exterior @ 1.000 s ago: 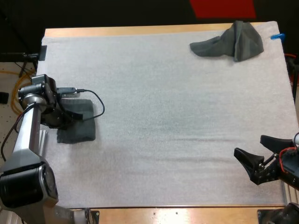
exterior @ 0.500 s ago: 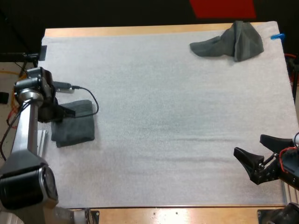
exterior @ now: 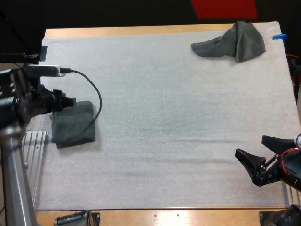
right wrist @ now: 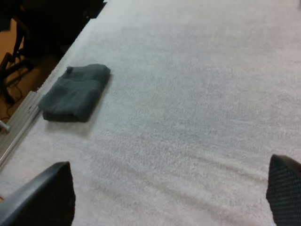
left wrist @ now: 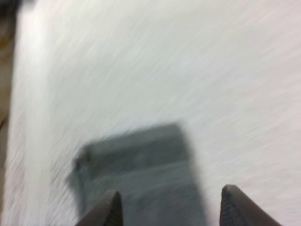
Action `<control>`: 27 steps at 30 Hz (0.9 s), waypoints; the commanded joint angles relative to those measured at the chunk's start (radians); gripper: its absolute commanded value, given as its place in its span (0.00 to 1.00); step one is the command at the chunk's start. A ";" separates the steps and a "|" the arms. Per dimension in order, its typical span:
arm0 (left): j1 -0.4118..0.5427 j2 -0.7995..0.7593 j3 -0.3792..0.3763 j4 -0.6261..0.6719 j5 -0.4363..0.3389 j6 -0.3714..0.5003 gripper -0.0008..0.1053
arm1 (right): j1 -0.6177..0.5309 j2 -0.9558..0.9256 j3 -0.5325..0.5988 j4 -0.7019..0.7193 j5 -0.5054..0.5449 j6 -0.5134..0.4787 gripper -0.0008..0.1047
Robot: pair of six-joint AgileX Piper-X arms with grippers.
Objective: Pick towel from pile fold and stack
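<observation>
The left gripper (left wrist: 171,207) has drawn back from the folded towel (exterior: 73,125), which lies flat at the left edge of the white mat (exterior: 164,103); its jaws stand apart over the towel's edge, gripping nothing. The crumpled towel (exterior: 233,41) sits at the mat's far right corner, while the right gripper (exterior: 251,147) hovers wide open over the near right, well apart from both

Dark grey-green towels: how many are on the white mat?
2. A folded dark grey-green towel lies at the mat's left edge; a crumpled towel sits at its far right corner. The folded one could hide another.
</observation>
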State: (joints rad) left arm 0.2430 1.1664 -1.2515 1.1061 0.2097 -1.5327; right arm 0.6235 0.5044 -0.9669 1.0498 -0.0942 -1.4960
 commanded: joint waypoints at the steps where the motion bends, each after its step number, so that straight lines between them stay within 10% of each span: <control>1: -0.008 -0.040 -0.009 0.005 0.048 -0.003 0.43 | -0.001 0.003 -0.002 -0.021 -0.021 -0.014 0.77; 17: -0.217 -0.249 0.009 -0.006 0.056 -0.003 0.43 | -0.026 0.378 -0.007 -0.238 0.025 -0.105 0.77; 27: -0.283 -0.267 0.068 -0.046 0.047 -0.003 0.43 | -0.320 0.503 -0.086 -0.230 -0.026 -0.224 0.77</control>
State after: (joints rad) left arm -0.0362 0.9067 -1.1824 1.0763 0.2593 -1.5327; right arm 0.3089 1.0171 -1.0396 0.8208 -0.1110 -1.6997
